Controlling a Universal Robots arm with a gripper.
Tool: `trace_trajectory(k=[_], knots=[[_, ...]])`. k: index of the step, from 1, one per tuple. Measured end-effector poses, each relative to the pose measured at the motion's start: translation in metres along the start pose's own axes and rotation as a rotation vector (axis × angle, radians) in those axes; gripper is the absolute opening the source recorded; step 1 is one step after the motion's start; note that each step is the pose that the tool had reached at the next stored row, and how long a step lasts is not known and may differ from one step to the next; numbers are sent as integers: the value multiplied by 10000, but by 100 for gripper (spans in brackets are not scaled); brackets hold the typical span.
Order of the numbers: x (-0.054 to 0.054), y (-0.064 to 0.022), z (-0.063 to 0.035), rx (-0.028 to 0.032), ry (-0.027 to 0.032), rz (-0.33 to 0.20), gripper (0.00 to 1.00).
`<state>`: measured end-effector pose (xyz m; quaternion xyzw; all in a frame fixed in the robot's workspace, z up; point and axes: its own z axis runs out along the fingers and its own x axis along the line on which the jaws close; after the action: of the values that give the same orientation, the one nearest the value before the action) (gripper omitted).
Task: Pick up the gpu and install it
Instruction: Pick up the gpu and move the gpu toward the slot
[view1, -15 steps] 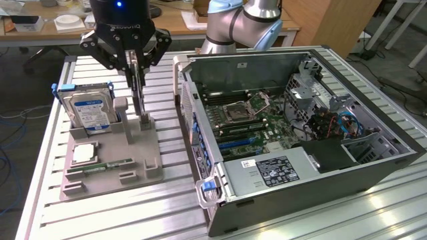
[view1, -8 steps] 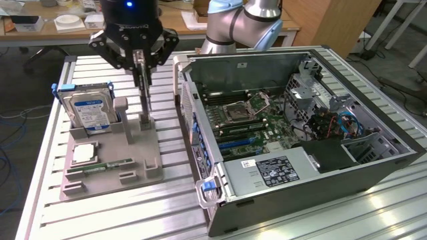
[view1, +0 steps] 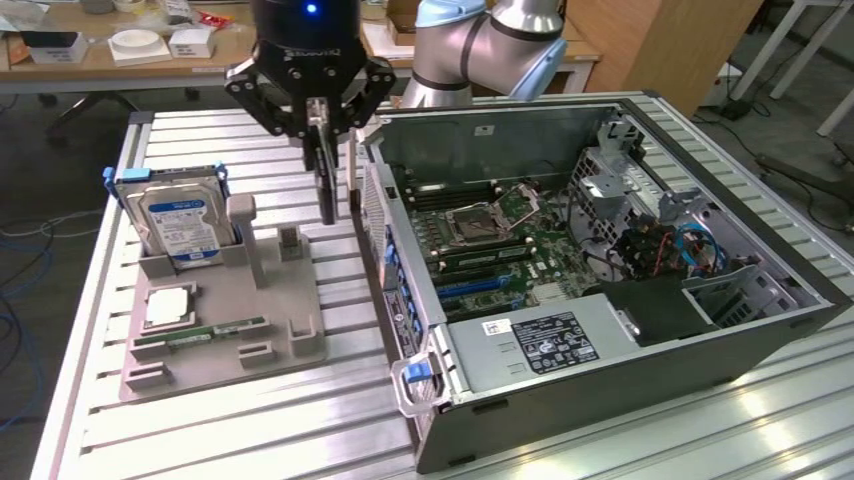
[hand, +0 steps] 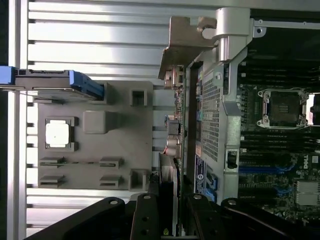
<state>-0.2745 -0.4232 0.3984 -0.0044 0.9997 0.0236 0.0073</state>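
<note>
The gripper (view1: 324, 130) hangs in the upper middle of the exterior view, fingers clamped on the gpu (view1: 328, 185). The card is held upright and edge-on, between the grey parts tray (view1: 200, 350) and the open computer case (view1: 747, 330), just beside the case's wall. A hard drive (view1: 180, 225) stands upright in the tray at the exterior view's left.

Exterior view oblique from above, wrist view downward, sharing tray (view1: 267, 295) (hand: 90, 145)
</note>
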Motion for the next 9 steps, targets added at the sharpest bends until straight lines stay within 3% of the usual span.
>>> trace_trajectory(k=[4, 9], knots=[[-105, -1, 2, 144, 0, -2, 27], [-255, -2, -7, 151, 73, 0, 27]])
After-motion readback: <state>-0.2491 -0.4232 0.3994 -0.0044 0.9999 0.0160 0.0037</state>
